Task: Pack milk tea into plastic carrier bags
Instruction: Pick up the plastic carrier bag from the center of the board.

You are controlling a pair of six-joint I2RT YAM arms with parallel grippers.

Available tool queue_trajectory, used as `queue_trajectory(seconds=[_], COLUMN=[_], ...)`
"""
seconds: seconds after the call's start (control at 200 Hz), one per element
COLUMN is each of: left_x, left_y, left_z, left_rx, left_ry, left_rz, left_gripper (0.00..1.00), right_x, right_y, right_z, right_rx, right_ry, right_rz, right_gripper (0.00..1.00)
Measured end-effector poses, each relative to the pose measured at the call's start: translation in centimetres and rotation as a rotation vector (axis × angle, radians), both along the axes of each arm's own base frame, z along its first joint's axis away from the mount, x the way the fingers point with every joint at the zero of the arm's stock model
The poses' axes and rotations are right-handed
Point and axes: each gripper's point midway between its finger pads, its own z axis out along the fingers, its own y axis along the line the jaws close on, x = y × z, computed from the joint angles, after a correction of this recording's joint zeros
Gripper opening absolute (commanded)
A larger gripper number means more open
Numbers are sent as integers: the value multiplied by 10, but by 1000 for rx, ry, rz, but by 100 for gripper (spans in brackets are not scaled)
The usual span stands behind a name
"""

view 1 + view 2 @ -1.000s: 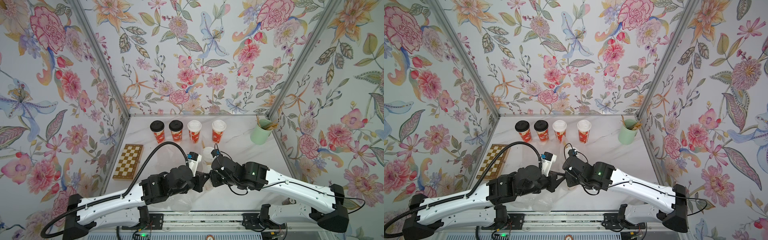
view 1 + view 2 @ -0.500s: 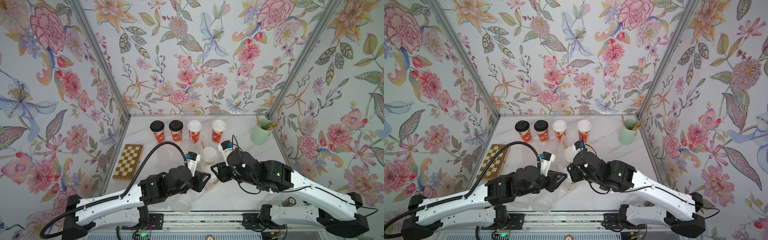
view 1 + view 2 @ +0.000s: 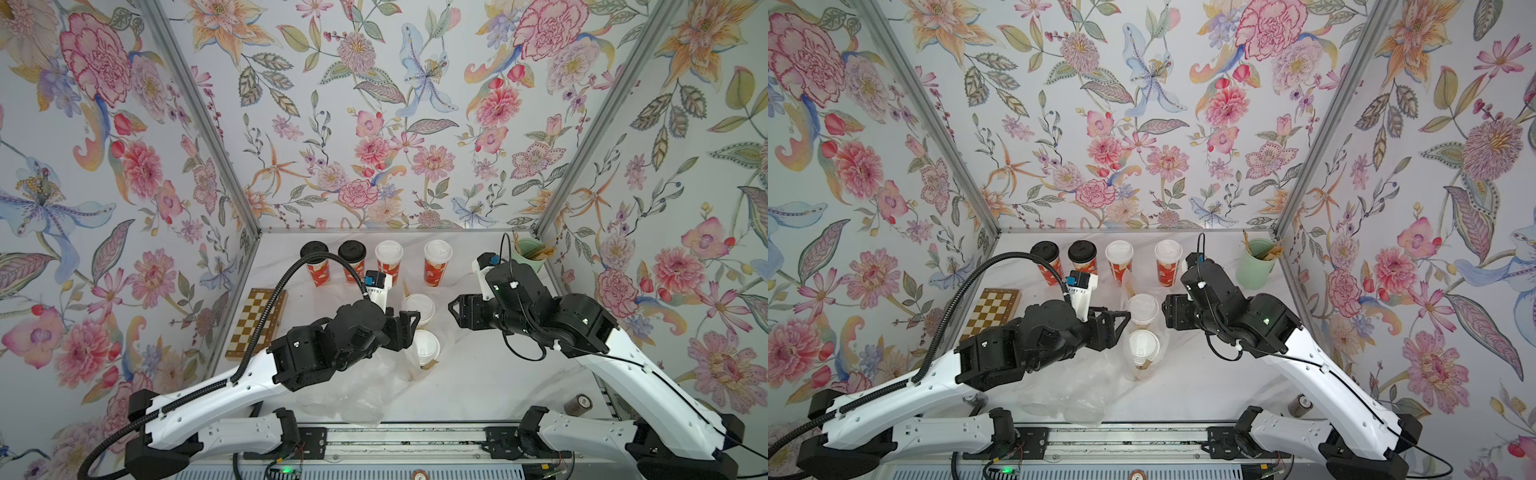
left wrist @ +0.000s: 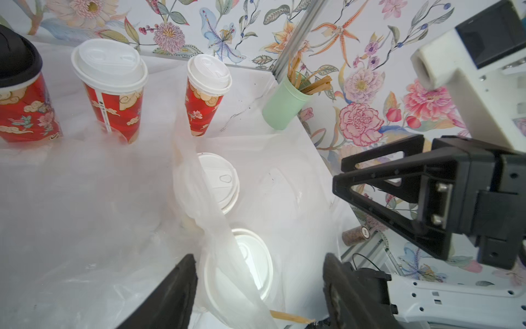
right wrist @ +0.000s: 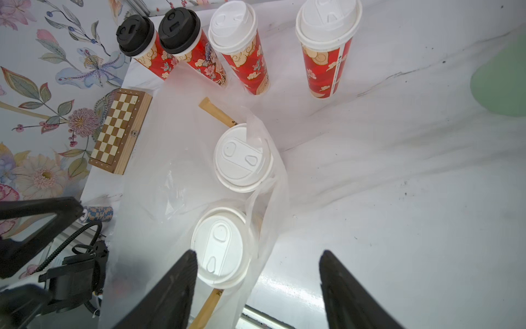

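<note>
Transparent film of one carrier bag (image 3: pixel 409 365) is standing around two white-lidded milk tea cups (image 3: pixel 417 305) at the middle of the counter (image 3: pixel 478 386) in both top views, one cup nearer than its partner. Four more are standing in a far row, two black-lidded (image 3: pixel 314 252) on the left and two white-lidded (image 3: pixel 437 250) on the right, making six. More clear plastic (image 3: pixel 353 395) is lying crumpled near the front edge; how many bags it makes is hard to tell. The left fingers (image 3: pixel 409 326) are hovering spread just left of the bagged pair and the right fingers (image 3: pixel 1168 311) just right of it, both grasping nothing. A chessboard (image 3: pixel 992 311) is lying at the left, and a mint-green cup (image 3: pixel 1256 266) of sticks (image 3: pixel 1264 251) is standing at the far right.

The left wrist view is showing five cups, with the black-lidded one (image 4: pixel 17 85) cut off. The left fingers (image 4: pixel 182 293) are gaping wide, with a strip of bag film trailing between them; whether it is touching them I cannot tell.

The right wrist view is showing all six cups. The right fingers (image 5: pixel 341 284) are spread wide and empty over bare counter beside the bagged cups (image 5: pixel 219 245), and the mint-green cup (image 5: pixel 501 85) is blurring at the edge.
</note>
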Motion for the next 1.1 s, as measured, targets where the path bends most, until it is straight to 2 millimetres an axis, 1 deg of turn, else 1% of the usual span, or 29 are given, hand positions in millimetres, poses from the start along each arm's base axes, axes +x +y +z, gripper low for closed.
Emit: queue_trajectory(seconds=[0.075,0.135,0.26,0.36,0.46,0.565,0.605,0.726,0.796,0.876,0.941,1.006,1.101], left_x=[6,9,13,17,19,20,20,20,20,19,19,20,21], left_y=[-3,-5,-9,-10,-11,-12,-12,-15,-17,-20,-23,-27,-33], left_z=[-10,-22,-46,-52,-51,-50,-50,-53,-54,-53,-49,-41,-31], left_rx=[38,77,153,172,174,173,173,177,180,171,156,129,96], left_ry=[16,36,82,99,101,100,102,112,112,110,104,95,79], left_rz=[1,0,-15,-19,-28,-38,-42,-55,-63,-79,-88,-98,-110], left_gripper=[73,72,67,60,52,42,37,18,10,3,0,0,0], right_x=[0,1,3,2,0,0,0,0,1,2,3,5,10], right_y=[2,5,11,13,14,17,19,21,21,20,18,15,8], right_z=[-8,-16,-37,-52,-60,-61,-61,-61,-61,-60,-58,-55,-44], right_rx=[-4,-15,-44,-58,-57,-43,-38,-29,-25,-22,-19,-12,7], right_ry=[37,66,129,172,198,202,201,198,197,193,187,178,152], right_rz=[19,33,64,80,91,98,101,106,103,100,95,84,62], right_gripper=[70,68,60,53,48,39,34,17,7,0,0,0,0])
